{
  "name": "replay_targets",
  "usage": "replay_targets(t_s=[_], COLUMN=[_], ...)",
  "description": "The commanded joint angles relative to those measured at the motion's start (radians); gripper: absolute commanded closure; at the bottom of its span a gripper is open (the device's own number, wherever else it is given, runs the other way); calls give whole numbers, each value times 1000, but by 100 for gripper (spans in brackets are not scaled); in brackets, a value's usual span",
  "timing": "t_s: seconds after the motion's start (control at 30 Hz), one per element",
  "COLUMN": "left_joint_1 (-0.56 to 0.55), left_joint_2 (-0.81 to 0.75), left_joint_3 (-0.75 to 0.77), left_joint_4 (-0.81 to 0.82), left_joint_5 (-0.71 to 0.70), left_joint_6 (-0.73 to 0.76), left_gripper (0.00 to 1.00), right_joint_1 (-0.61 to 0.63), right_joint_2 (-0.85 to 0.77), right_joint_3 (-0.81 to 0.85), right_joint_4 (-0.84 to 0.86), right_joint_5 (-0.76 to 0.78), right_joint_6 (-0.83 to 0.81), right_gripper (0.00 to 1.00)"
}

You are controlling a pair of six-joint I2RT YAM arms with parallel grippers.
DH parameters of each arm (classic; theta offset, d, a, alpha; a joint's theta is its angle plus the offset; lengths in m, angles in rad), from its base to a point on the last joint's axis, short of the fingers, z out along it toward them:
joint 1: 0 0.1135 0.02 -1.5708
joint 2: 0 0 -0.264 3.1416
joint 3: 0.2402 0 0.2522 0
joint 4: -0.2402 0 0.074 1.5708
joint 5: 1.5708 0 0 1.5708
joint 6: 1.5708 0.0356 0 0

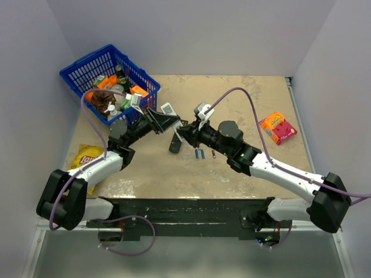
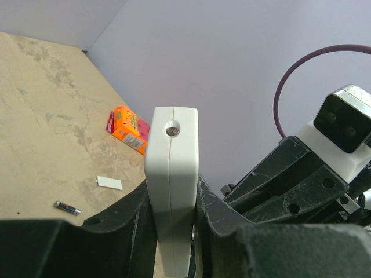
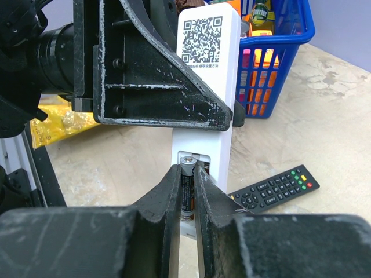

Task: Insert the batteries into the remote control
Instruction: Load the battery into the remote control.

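Right wrist view: right claw (image 3: pixel 186 174) pinched almost closed on one dark battery (image 3: pixel 186 188), held upright, its top end at the mouth of the open battery bay (image 3: pixel 200 161) in the back of the white remote (image 3: pixel 208 63). Left claw (image 2: pixel 174 211) clamped tight on the remote, holding it off the table (image 1: pixel 232 174) near the middle, between the two arms. Loose batteries (image 1: pixel 200 153), two blue and one dark, lie on the table just below the claws, beside the black remote (image 1: pixel 175 143). Risks, as I judge them: the battery looks slightly off the bay's line, so a push could jam it on the rim or flick it out of the pinch. Polarity cannot be read, so wrong way round is possible. A hard push could twist the remote in the left claw, since nothing supports it underneath.
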Motion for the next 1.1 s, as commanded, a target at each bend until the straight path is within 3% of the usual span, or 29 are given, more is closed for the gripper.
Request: replay_targets(t_s=[0.0,0.2,1.07], left_joint_1=[-5,-5,-5], left_joint_2=[-22,-19,-11], left_joint_3=[63,58,35], left_joint_4=[97,113,169], left_joint_5=[-3,-10,8], left_joint_6=[11,-10,-39], left_gripper=[100,100,100], right_joint_1=[2,1,2], right_joint_2=[14,18,-31], right_joint_3=[17,10,61], right_joint_4=[-46,-27,-55], right_joint_5=[-23,-23,17], right_joint_6=[-10,-1,13], right_gripper=[86,74,51])
